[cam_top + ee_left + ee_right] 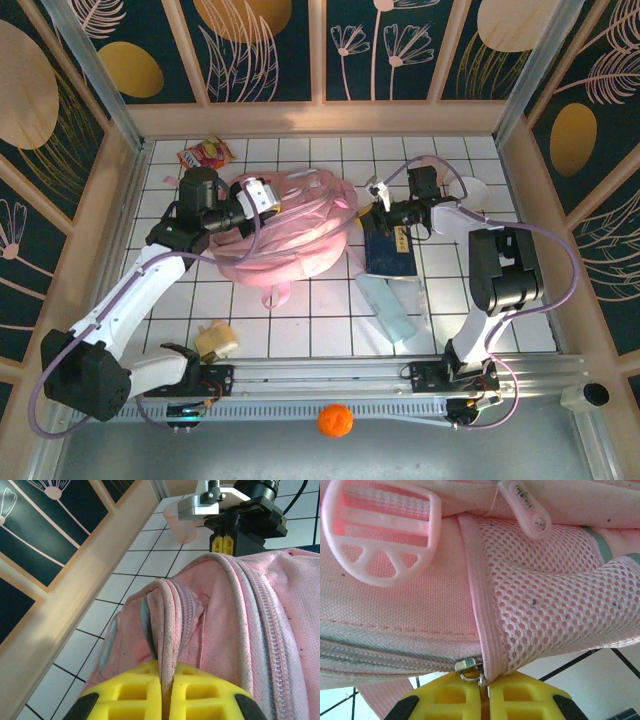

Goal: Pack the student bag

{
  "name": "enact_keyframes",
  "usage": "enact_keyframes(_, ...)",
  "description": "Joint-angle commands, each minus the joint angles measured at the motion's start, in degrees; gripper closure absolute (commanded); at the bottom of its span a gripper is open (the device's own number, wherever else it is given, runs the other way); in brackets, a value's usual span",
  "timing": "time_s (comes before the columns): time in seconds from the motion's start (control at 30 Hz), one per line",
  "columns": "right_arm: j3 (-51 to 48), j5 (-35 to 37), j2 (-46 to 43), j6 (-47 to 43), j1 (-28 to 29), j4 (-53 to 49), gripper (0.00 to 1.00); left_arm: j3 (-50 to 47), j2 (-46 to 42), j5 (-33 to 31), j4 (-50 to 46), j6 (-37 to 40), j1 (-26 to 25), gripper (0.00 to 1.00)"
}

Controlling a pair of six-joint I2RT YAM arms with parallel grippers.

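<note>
Bag (300, 230) is laid on the table (330, 320) near its middle. A fold of its rim is pinched between the closed jaws of the left gripper (161, 682). At the opposite side, its zip pull (469, 666) is clamped by the right gripper (485, 690), jaws closed.

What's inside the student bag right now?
No contents can be seen. The student bag presents pink outer fabric and a mesh pocket; the interior is covered. The left gripper pinches a fabric fold, the right gripper the zip pull.
</note>
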Motion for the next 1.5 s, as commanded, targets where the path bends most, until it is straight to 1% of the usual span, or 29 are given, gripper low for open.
enact_keyframes(0.0, 0.9, 2.6, -1.2, 3.4, -0.2, -0.1, 0.91, -0.1, -2.9, -2.4, 8.6, -1.3, 0.7, 1.00)
enact_keyframes(0.03, 0.7, 2.8, -1.2, 3.6, -0.2, 0.0, 0.90, -0.1, -3.1, -1.9, 8.8, -1.5, 0.7, 1.00)
enact_keyframes(0.13, 0.7, 3.6, -0.9, 4.1, -0.2, 0.4, 0.95, -1.7, -4.2, -0.3, 10.4, -2.1, 0.7, 1.00)
enact_keyframes(0.17, 0.8, 3.8, -0.8, 4.2, -0.1, 0.6, 0.94, -2.0, -4.5, 0.0, 11.1, -2.3, 0.7, 1.00)
enact_keyframes(0.27, 0.6, 3.2, -0.8, 4.7, -0.1, 1.4, 0.87, -1.9, -4.9, 1.2, 11.6, -2.7, 0.7, 1.00)
enact_keyframes(0.43, -0.2, 2.4, -0.7, 5.5, -0.1, 3.3, 0.87, -1.9, -5.7, 3.2, 12.8, -2.9, 0.7, 1.00)
enact_keyframes(0.53, -0.7, 1.8, -1.0, 5.5, -0.1, 4.0, 0.82, -2.0, -6.1, 3.2, 13.3, -2.8, 0.7, 1.00)
enact_keyframes(0.6, -1.2, 1.4, -1.1, 5.6, -0.1, 4.6, 0.83, -1.8, -6.3, 3.5, 13.3, -2.7, 0.7, 1.00)
enact_keyframes(0.67, -1.5, 1.6, -1.1, 6.1, -0.1, 5.0, 0.87, -1.7, -6.3, 3.1, 13.7, -3.1, 0.7, 1.00)
enact_keyframes(0.7, -1.5, 1.9, -1.1, 6.0, -0.1, 4.9, 0.92, -1.6, -6.3, 2.4, 13.7, -3.3, 0.7, 1.00)
enact_keyframes(0.73, -1.3, 2.1, -1.1, 6.1, -0.2, 4.6, 0.99, -1.5, -6.2, 1.5, 14.0, -3.8, 0.7, 1.00)
enact_keyframes(0.77, -1.2, 2.2, -1.3, 6.3, -0.1, 4.5, 1.00, -1.2, -5.9, 0.2, 14.0, -4.3, 0.7, 1.00)
enact_keyframes(0.87, -1.1, 1.8, -2.8, 7.6, 0.0, 4.6, 1.00, -0.8, -4.6, -3.4, 11.7, -3.9, 0.7, 1.00)
enact_keyframes(0.97, -1.0, 2.6, -4.7, 9.5, 0.4, 4.2, 1.00, -1.1, -3.7, -7.4, 11.3, -4.0, 0.7, 1.00)
enact_keyframes(1.03, -0.5, 4.3, -5.4, 9.5, 1.0, 2.4, 1.00, -1.3, -2.9, -10.6, 11.1, -4.4, 0.6, 1.00)
enact_keyframes(1.1, 0.7, 8.4, -6.5, 7.9, 2.7, -1.3, 1.00, -1.2, -1.8, -14.6, 10.6, -5.4, 0.5, 1.00)
enact_keyframes(1.2, 2.6, 13.0, -7.8, 6.1, 4.5, -5.5, 1.00, -1.2, 0.0, -20.4, 9.8, -5.6, -0.6, 1.00)
enact_keyframes(1.33, 4.7, 14.8, -8.7, 6.0, 6.1, -9.2, 1.00, -1.8, 0.6, -24.6, 10.9, -6.2, -2.8, 1.00)
enact_keyframes(1.47, 6.5, 14.6, -9.4, 7.6, 8.0, -12.0, 1.00, -1.1, 2.7, -27.6, 11.2, -9.2, -5.6, 1.00)
